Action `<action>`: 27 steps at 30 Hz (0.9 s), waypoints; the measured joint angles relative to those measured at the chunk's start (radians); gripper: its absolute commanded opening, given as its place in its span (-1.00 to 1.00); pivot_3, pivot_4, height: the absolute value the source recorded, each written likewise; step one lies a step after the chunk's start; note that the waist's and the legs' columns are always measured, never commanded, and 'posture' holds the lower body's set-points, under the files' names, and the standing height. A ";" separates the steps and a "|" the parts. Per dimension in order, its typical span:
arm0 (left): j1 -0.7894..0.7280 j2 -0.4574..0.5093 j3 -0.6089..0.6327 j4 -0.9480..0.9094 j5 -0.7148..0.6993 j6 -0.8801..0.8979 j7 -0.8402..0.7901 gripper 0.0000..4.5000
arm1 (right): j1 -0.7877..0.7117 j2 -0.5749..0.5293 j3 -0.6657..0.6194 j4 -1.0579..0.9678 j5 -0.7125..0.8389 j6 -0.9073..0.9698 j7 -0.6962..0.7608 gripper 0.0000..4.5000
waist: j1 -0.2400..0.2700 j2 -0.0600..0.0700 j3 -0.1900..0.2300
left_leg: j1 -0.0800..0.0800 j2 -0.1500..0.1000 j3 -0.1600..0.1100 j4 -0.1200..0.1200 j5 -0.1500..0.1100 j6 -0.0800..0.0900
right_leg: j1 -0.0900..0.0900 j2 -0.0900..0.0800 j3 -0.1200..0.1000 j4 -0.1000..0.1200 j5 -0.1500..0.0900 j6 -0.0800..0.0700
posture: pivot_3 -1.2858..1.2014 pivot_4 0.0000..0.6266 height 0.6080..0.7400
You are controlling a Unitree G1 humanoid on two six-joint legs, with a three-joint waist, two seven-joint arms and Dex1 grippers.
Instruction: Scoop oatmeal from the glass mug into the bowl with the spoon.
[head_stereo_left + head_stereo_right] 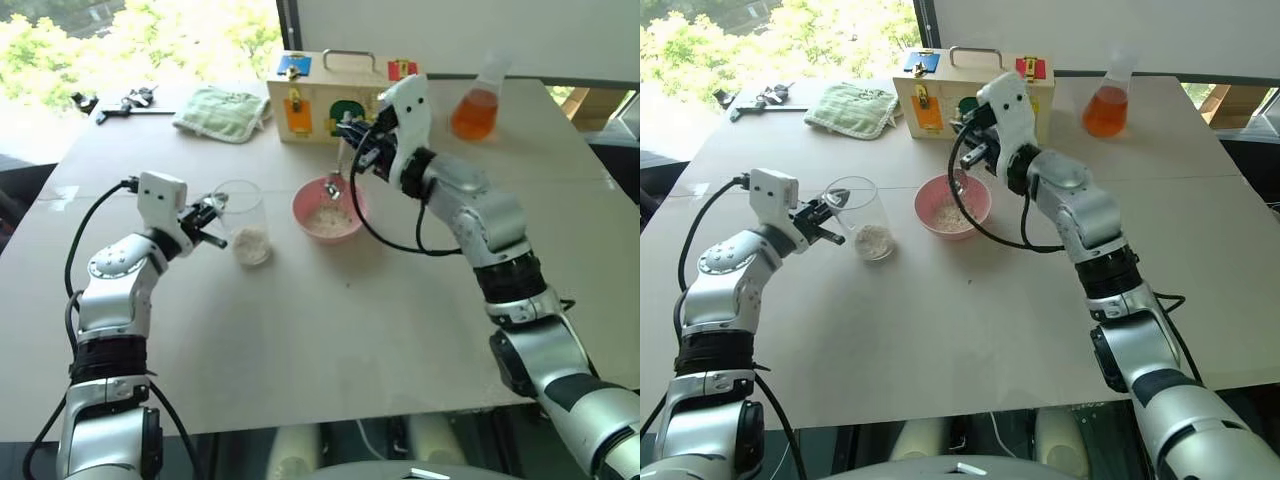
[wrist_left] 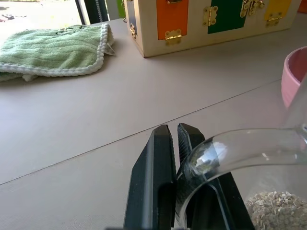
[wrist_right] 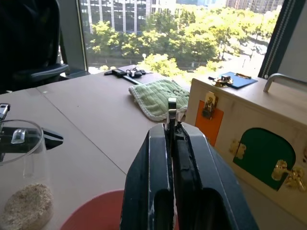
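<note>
The glass mug [image 1: 243, 220] stands left of centre on the table, with a low heap of oatmeal [image 1: 252, 243] in its bottom. My left gripper [image 1: 210, 215] is shut on the mug's handle [image 2: 240, 148] from the left. Just right of the mug sits the pink bowl [image 1: 327, 210], which holds some oatmeal [image 1: 948, 215]. My right gripper [image 1: 350, 135] hovers above the bowl's far rim, shut on the spoon [image 1: 336, 170]. The spoon hangs down with its oval end just over the bowl. The handle's tip [image 3: 171, 108] sticks out between the fingers.
A wooden latch box [image 1: 335, 95] stands right behind the bowl. Beside it at the back left lies a green cloth [image 1: 222, 112], with black tools [image 1: 125, 103] further left. A flask of orange liquid [image 1: 476, 110] stands at the back right. The table's front half is bare.
</note>
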 measured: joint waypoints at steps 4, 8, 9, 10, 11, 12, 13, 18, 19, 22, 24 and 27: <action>0.001 0.000 0.002 0.000 0.000 0.000 0.004 -0.98 | 0.009 -0.007 0.020 -0.038 -0.032 -0.082 0.106 -1.00 | 0.000 0.000 0.000 | 0.000 0.000 0.000 0.000 0.000 0.000 | 0.000 0.000 0.000 0.000 0.000 0.000 | 0.03 -0.52 1.00; 0.001 0.000 0.002 0.000 0.000 0.000 0.006 -0.98 | 0.012 0.025 -0.020 -0.028 -0.015 -0.044 0.097 -1.00 | 0.000 0.000 0.000 | 0.000 0.000 0.001 0.001 0.000 0.000 | 0.001 0.000 -0.001 0.001 0.000 0.000 | 0.03 -0.52 1.00; 0.001 -0.001 0.001 0.000 0.000 0.000 0.006 -0.98 | 0.012 0.041 -0.047 -0.020 0.002 -0.018 0.078 -1.00 | 0.001 0.000 0.000 | 0.000 0.000 0.001 0.001 0.000 0.000 | 0.001 0.000 -0.002 0.001 0.000 0.000 | 0.03 -0.52 1.00; 0.001 -0.001 0.001 0.000 0.000 0.000 0.006 -0.98 | 0.012 0.058 -0.092 -0.002 0.030 0.027 0.049 -1.00 | 0.001 0.000 0.000 | 0.000 0.000 0.001 0.002 0.000 0.000 | 0.002 0.000 -0.002 0.001 0.000 0.000 | 0.03 -0.52 1.00; 0.001 -0.001 0.001 0.000 0.000 0.000 0.006 -0.98 | 0.012 0.068 -0.126 0.014 0.049 0.059 0.023 -1.00 | 0.001 0.000 0.000 | 0.000 0.000 0.002 0.002 0.000 0.000 | 0.002 0.000 -0.002 0.001 0.000 0.000 | 0.03 -0.52 1.00; 0.001 -0.001 0.001 0.000 0.001 0.000 0.006 -0.98 | 0.011 0.086 -0.174 0.035 0.084 0.099 -0.013 -1.00 | 0.002 0.000 0.000 | 0.000 0.000 0.002 0.002 0.000 0.000 | 0.002 0.000 -0.002 0.001 0.000 0.000 | 0.03 -0.52 1.00; 0.001 -0.001 0.001 0.000 0.001 0.000 0.007 -0.98 | 0.009 0.111 -0.241 0.058 0.128 0.146 -0.061 -1.00 | 0.004 0.000 0.000 | 0.000 0.000 0.001 0.002 0.000 0.000 | 0.002 0.000 -0.003 0.001 0.000 0.000 | 0.03 -0.52 1.00; 0.001 -0.001 0.002 0.000 0.004 -0.002 0.006 -0.98 | -0.067 0.197 -0.503 0.115 0.352 0.313 -0.258 -1.00 | 0.001 0.001 0.000 | 0.000 0.000 0.002 0.001 0.000 0.000 | 0.001 0.000 -0.003 0.001 0.000 0.000 | 0.03 -0.52 1.00; 0.001 -0.001 0.002 0.000 0.005 -0.003 0.006 -0.98 | -0.100 0.218 -0.548 0.114 0.410 0.344 -0.295 -1.00 | -0.002 0.001 0.001 | 0.000 0.000 0.002 0.001 0.000 0.000 | 0.001 0.000 -0.002 0.001 0.000 0.000 | 0.03 -0.52 1.00; -0.001 -0.001 -0.002 0.000 0.008 -0.006 0.005 -0.98 | -0.157 0.283 -0.614 0.096 0.547 0.411 -0.371 -1.00 | -0.005 0.001 0.000 | 0.001 0.000 0.002 0.000 0.001 -0.001 | 0.001 0.000 -0.002 0.001 0.000 0.000 | 0.03 -0.52 1.00; -0.003 -0.003 -0.004 0.001 0.010 -0.007 0.005 -0.98 | -0.159 0.317 -0.619 0.087 0.598 0.442 -0.400 -1.00 | -0.003 0.001 0.000 | 0.001 0.000 0.002 0.000 0.001 -0.001 | 0.001 0.000 -0.002 0.001 0.000 0.000 | 0.03 -0.52 1.00; -0.010 -0.009 -0.007 0.007 0.013 -0.014 0.004 -0.98 | -0.146 0.360 -0.563 0.075 0.612 0.472 -0.413 -1.00 | -0.003 0.001 0.000 | 0.000 0.000 0.002 0.000 0.001 -0.001 | 0.001 0.000 -0.002 0.001 0.000 0.000 | 0.03 -0.52 1.00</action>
